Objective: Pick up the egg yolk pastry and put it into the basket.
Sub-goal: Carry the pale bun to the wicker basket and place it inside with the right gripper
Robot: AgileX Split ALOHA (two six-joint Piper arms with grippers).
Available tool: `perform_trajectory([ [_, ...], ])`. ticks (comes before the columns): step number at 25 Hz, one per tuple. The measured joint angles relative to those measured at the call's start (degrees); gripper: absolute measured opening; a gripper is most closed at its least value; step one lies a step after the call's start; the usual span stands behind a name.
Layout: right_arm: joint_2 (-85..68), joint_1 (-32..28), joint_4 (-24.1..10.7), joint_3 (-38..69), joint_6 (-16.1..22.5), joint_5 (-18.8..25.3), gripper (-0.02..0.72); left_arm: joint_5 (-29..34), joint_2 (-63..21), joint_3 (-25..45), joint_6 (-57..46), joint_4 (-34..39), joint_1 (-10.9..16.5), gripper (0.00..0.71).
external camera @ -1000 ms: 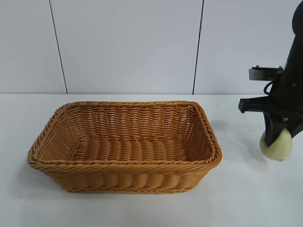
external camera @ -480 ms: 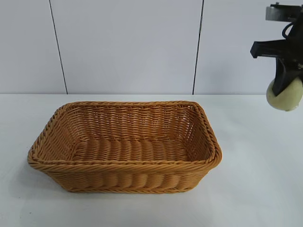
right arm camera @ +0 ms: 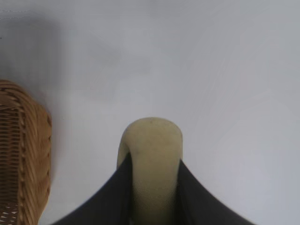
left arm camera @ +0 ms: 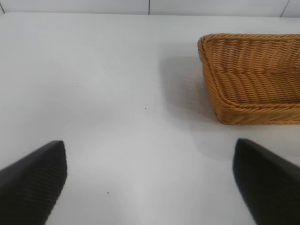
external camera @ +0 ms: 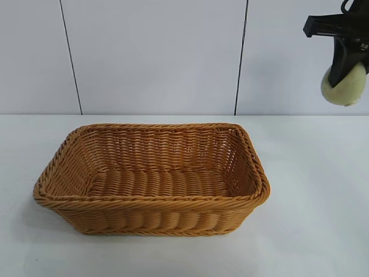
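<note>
High above the table, off to the right of the basket, the egg yolk pastry hung in the air, a pale yellowish-cream rounded lump with a smooth matte skin. The right gripper pointed downward with its dark fingers pinched against the pastry's two sides. The left gripper was spread wide with nothing between its fingers, held back well above bare table, with the basket off to its right.
</note>
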Motion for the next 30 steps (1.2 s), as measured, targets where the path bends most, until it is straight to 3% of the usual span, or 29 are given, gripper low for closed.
perform_trajectory([
  [7,0.2,11.0,0.2,0.0,4.0,-3.9,0.141,0.0,0.0,0.0,0.0,0.0,0.0,0.692],
  [12,3.6,15.9,0.4,-1.0,4.4,-5.0,0.141,0.0,0.0,0.0,0.0,0.0,0.0,0.692],
  [30,24.6,18.3,1.4,-11.8,4.4,-7.7,0.143,0.0,0.0,0.0,0.0,0.0,0.0,0.692],
])
